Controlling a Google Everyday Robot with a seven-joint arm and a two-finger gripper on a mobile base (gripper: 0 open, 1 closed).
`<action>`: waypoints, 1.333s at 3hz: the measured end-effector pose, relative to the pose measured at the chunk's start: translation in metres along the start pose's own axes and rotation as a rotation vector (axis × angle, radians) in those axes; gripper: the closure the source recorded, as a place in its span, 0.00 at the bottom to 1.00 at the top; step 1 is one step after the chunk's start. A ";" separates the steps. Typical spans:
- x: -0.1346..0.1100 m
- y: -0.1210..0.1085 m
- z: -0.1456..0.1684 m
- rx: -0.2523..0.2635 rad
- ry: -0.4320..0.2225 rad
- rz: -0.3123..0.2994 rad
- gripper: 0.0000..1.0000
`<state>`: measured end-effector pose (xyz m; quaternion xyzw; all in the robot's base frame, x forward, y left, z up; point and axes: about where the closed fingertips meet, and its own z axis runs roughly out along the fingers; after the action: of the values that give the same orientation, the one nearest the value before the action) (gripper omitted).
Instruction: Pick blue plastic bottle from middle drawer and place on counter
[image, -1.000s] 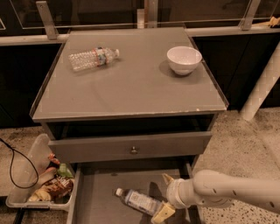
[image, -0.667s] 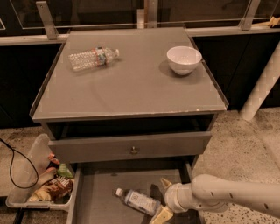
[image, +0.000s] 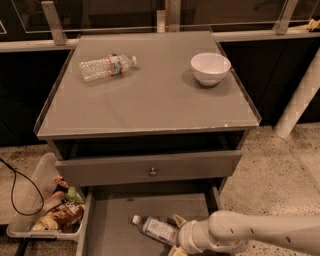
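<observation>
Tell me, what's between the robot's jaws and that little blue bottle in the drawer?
Nothing. In the camera view the gripper, at the front right of the drawer, has its open jaws either side of the base of the bottle.

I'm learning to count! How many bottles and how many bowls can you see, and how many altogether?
Bottles: 2, the clear water bottle on the counter and the blue plastic bottle in the middle drawer.
Bowls: 1, the white bowl on the counter.
Total: 3.
The gripper is down in the middle drawer, at the blue plastic bottle's bottom end.
</observation>
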<state>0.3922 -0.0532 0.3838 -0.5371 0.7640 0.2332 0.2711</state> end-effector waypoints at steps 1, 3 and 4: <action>0.004 -0.003 0.015 0.039 0.004 0.015 0.00; 0.004 -0.005 0.015 0.050 0.005 0.015 0.42; 0.004 -0.005 0.015 0.050 0.005 0.015 0.66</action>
<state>0.3986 -0.0482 0.3698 -0.5249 0.7743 0.2147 0.2807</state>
